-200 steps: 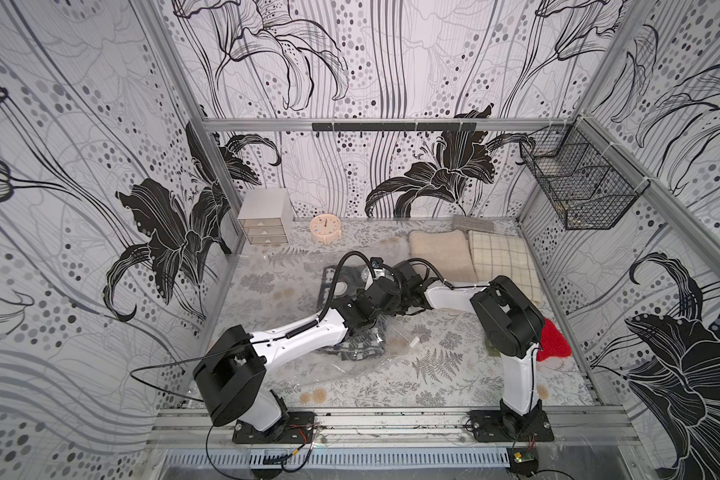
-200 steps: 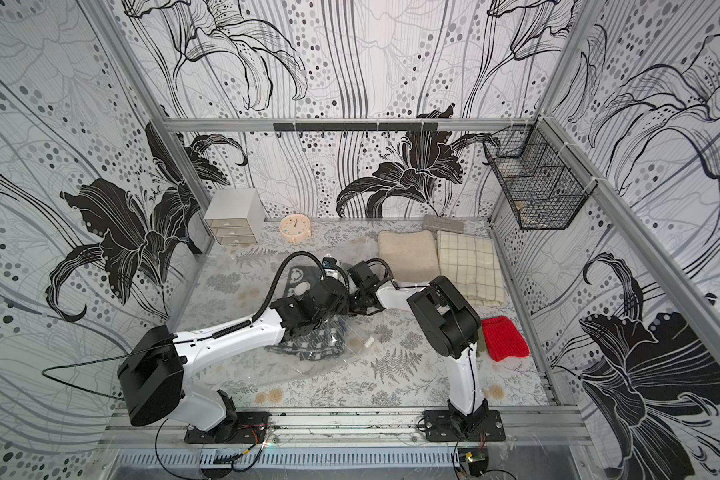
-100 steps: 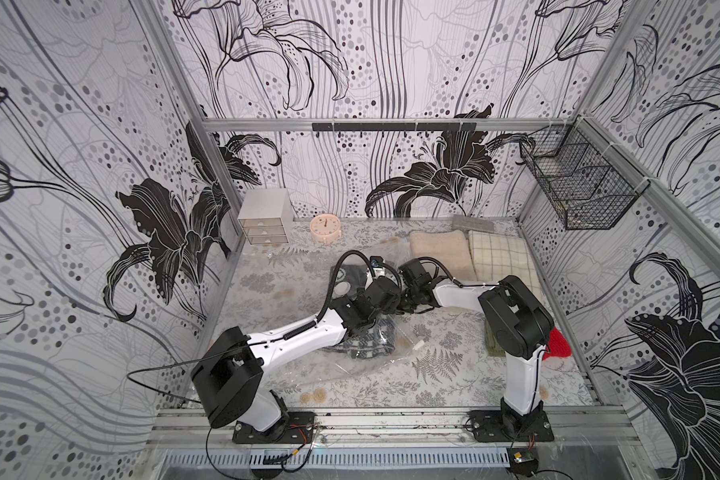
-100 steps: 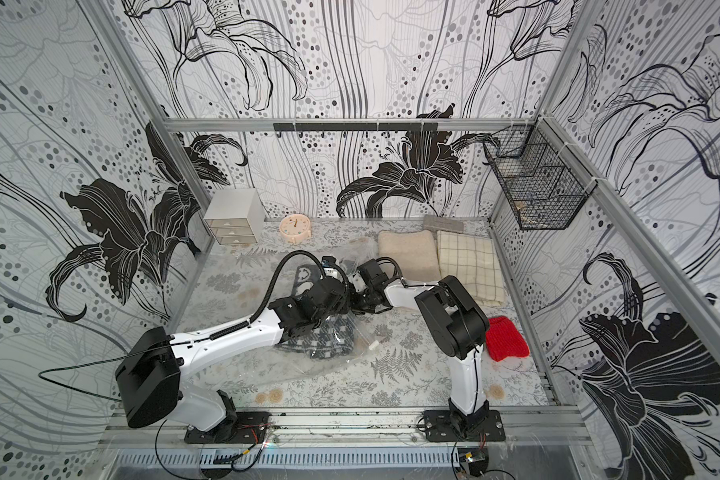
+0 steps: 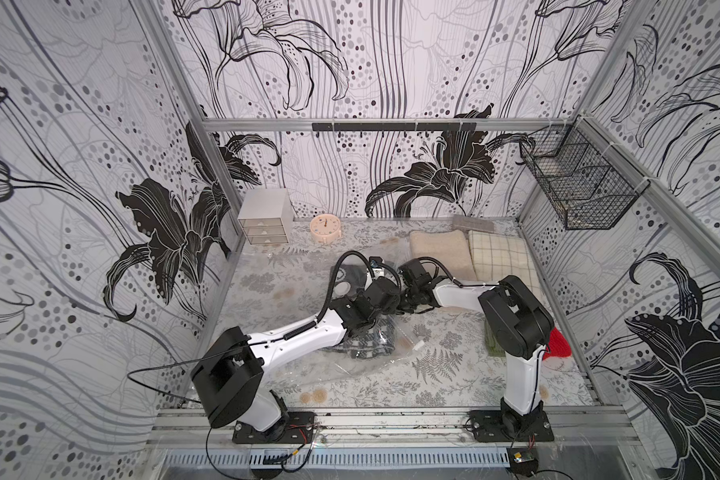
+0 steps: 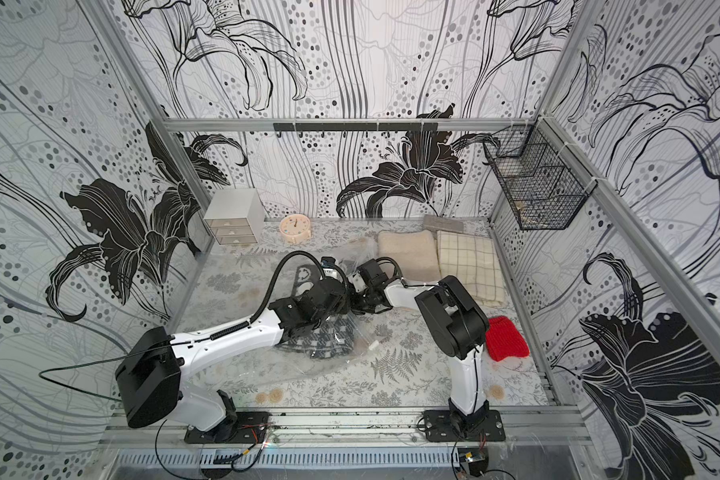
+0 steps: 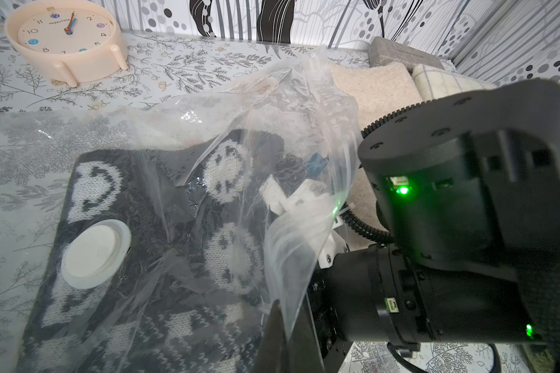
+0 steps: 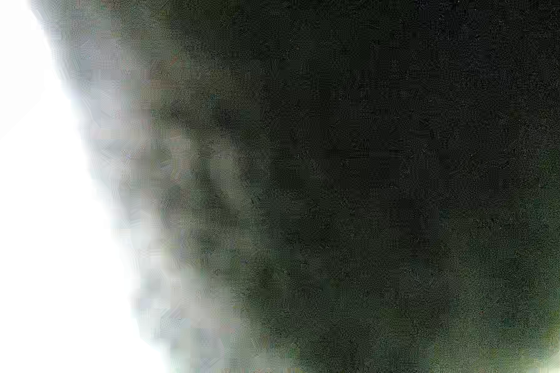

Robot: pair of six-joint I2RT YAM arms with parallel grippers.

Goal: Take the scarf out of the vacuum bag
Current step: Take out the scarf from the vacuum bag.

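Vacuum bag (image 5: 393, 355) beneath left arm (image 5: 300, 337), outstretched

The vacuum bag (image 7: 207, 106) is clear, glossy, crinkled plastic; the scarf (image 7: 181, 206) inside is matt black-and-white knit.

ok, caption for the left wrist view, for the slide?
Wrist close-up: left fingers pinching the clear vacuum bag; black-and-white knit scarf inside, under the white valve disc; right arm alongside.

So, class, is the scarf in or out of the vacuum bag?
In. The left wrist view shows the scarf under the clear film of the vacuum bag, its white valve disc over the knit.
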